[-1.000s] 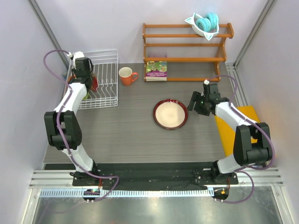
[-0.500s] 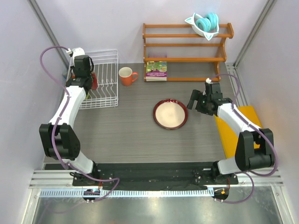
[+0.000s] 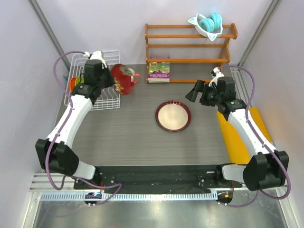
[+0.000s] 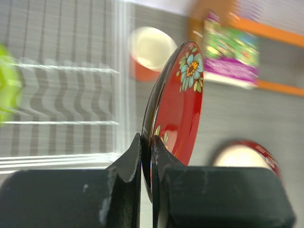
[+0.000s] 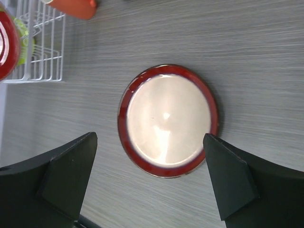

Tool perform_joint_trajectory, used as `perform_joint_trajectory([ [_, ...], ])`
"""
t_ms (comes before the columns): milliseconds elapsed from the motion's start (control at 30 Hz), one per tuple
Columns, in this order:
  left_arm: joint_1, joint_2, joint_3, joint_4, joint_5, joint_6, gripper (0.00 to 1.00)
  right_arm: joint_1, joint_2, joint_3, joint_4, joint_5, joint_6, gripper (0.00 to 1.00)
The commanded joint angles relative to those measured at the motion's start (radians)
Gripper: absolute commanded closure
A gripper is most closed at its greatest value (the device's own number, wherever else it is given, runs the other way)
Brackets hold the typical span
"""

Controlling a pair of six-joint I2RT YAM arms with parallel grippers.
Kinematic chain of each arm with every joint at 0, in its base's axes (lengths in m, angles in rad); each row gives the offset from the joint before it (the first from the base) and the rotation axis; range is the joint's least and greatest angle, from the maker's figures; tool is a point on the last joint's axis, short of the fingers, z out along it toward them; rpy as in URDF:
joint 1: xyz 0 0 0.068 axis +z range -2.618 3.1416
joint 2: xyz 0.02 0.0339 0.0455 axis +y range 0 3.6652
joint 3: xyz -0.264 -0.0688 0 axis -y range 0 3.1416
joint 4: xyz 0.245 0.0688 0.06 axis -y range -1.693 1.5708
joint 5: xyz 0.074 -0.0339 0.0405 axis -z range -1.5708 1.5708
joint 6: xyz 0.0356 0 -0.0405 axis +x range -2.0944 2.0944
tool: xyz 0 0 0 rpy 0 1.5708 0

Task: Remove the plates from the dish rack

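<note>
Left pincer [image 4: 147, 156]: pinching the rim of the red flower plate [image 4: 183, 109], up by the dish rack [image 3: 110, 97].
Right pincer [image 5: 149, 142]: wide, holding nothing.
Plate feel: hard, probably slippery, breakable; best held tight by the rim.

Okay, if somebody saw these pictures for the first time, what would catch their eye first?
Probably the glossy red flowered plate, held upright on edge by the left gripper, jaws shut on its rim, at the right edge of the white dish rack near the orange mug. Next, the cream plate with a dark red rim lying flat mid-table, with the right gripper open just to its right.
</note>
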Motion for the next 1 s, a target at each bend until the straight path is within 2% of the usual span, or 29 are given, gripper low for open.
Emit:
perform_joint_trajectory([
  [0, -0.077, -0.044, -0.068, 0.154, 0.192, -0.137, 1.0, 0.007, 0.048, -0.045, 0.137, -0.185, 0.069, 0.01],
  [300, -0.29, 0.033, -0.142, 0.263, 0.227, -0.225, 1.0, 0.069, 0.1, -0.117, 0.338, -0.288, 0.162, 0.05],
  [367, -0.334, 0.064, -0.138, 0.285, 0.235, -0.245, 1.0, 0.081, 0.114, -0.126, 0.349, -0.296, 0.169, 0.11],
  [500, -0.4, 0.096, -0.119, 0.305, 0.221, -0.258, 1.0, 0.104, 0.131, -0.155, 0.435, -0.322, 0.205, 0.16],
  [733, -0.425, 0.107, -0.131, 0.365, 0.247, -0.309, 1.0, 0.109, 0.157, -0.169, 0.423, -0.268, 0.203, 0.19],
  [967, -0.425, 0.058, -0.14, 0.325, 0.158, -0.271, 1.0, 0.107, 0.11, -0.185, 0.369, -0.15, 0.166, 0.19],
])
